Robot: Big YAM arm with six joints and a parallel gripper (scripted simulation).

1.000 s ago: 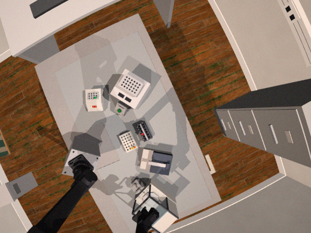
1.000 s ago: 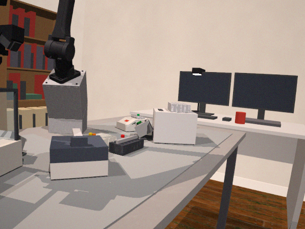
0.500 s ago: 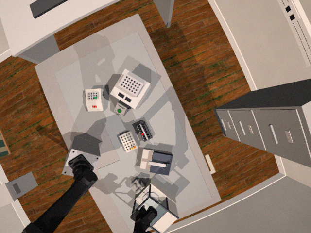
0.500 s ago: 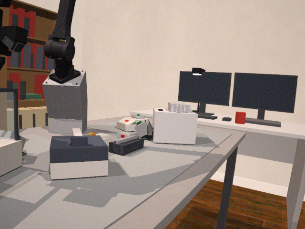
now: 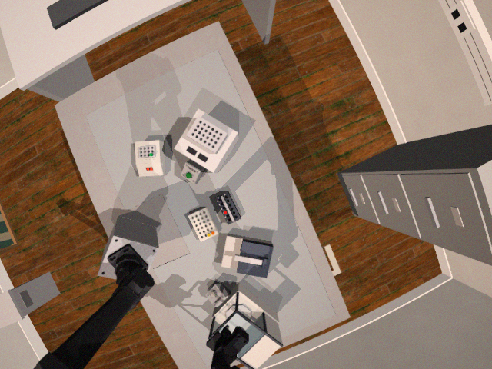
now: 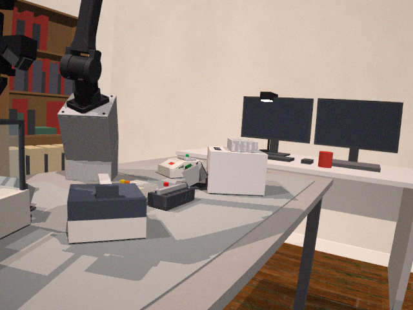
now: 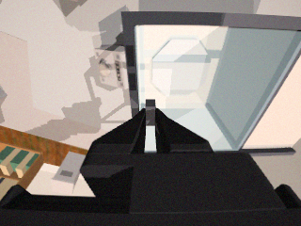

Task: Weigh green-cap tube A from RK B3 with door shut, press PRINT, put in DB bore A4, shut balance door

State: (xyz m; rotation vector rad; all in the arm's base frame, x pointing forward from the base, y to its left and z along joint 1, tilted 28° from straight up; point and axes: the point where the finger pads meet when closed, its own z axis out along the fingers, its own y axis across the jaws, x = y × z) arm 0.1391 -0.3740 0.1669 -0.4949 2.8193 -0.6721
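Observation:
My gripper [image 7: 150, 113] holds no tube; the pale strip between the fingers in the wrist view is only the background. The gripper hovers above the balance's glass box at the near end of the bench, and it also shows in the overhead view [image 5: 228, 341]. Below the fingertips and a little to the right lies the pale octagonal pan [image 7: 181, 66]. A tinted glass pane [image 7: 249, 85] covers the right part of the box top. The tube rack [image 5: 202, 223] holds tubes with orange and yellow caps.
The spectrophotometer [image 5: 248, 256] stands just behind the balance. Further on are the black magnet block [image 5: 225, 206] with a red-capped tube, a large white block with many bores [image 5: 206, 144], a small unit with a green top [image 5: 190, 173], and a small white block [image 5: 147, 157].

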